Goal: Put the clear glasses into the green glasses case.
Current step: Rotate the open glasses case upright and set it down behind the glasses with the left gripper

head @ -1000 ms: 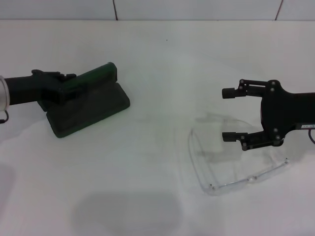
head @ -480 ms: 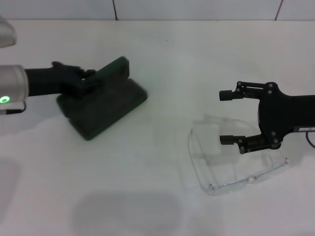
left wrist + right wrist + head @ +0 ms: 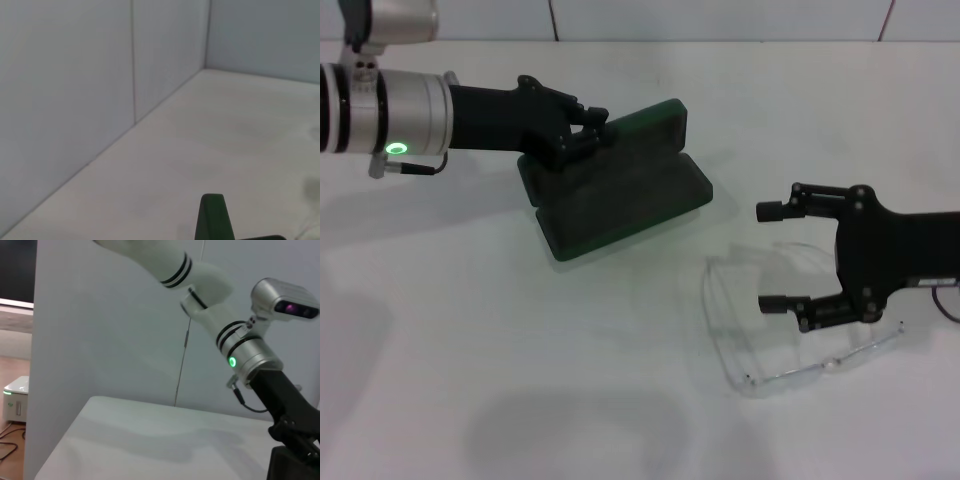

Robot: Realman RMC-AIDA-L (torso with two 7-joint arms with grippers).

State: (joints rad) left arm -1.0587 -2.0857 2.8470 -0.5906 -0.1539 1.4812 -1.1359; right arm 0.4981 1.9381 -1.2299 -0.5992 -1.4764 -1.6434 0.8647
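The green glasses case (image 3: 620, 200) is held open above the white table, left of centre, its lid (image 3: 645, 125) raised at the back. My left gripper (image 3: 585, 130) reaches in from the left and is shut on the lid's left end. A green sliver of the lid (image 3: 214, 220) shows in the left wrist view. The clear glasses (image 3: 790, 375) lie on the table at the right, arms pointing away from me. My right gripper (image 3: 766, 258) comes in from the right, open, over the glasses. One of its fingers (image 3: 782, 304) lies over the space between the glasses' arms.
A tiled wall (image 3: 720, 18) runs along the table's back edge. In the right wrist view, the left arm (image 3: 250, 355) with its green light shows above a dark corner of the case (image 3: 290, 462). Bare table lies in front of the case.
My left gripper has carried the open case to the right, toward the glasses. The right gripper has shifted slightly left over the glasses, still open.
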